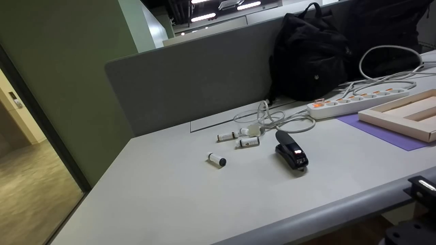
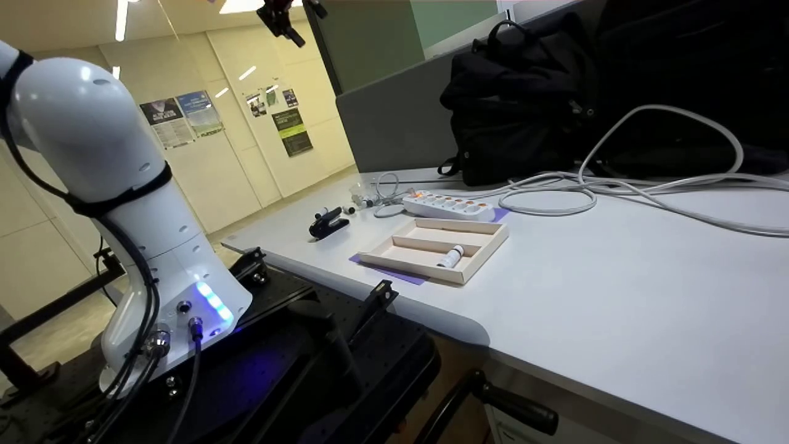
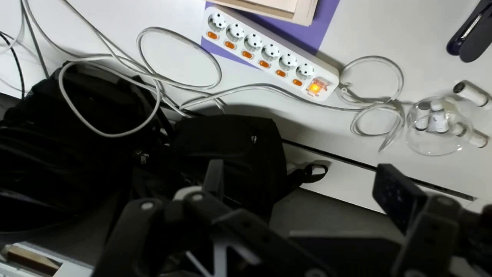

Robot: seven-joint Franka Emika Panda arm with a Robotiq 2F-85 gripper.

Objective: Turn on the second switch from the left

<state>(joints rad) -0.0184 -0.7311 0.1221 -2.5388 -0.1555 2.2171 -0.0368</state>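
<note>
The gripper [image 3: 305, 188] hangs high above the table [image 2: 629, 277] — jaws spread wide apart.
The second switch from the left [image 3: 297, 82], counting the lit switch [image 3: 315, 88], sits on the white power strip [image 3: 270, 38] — toward the table's back edge.

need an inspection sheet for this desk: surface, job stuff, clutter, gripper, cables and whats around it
Surface: white table; a purple sheet lies partly under the wooden tray and the power strip.
Job's things: the power strip has six small orange switches; the larger end switch glows. Whether it counts toward "second from the left" is unclear.
Clutter: black stapler-like device, scattered small white bottles, clear container; another white bottle in the wooden tray.
Gripper: open, raised above the table; nothing seen in its grasp.
Cables: pale, in loose loops beside the power strip, one rising before two black bags.
Surroundings: grey partition behind the black bags; posters farther off.
</note>
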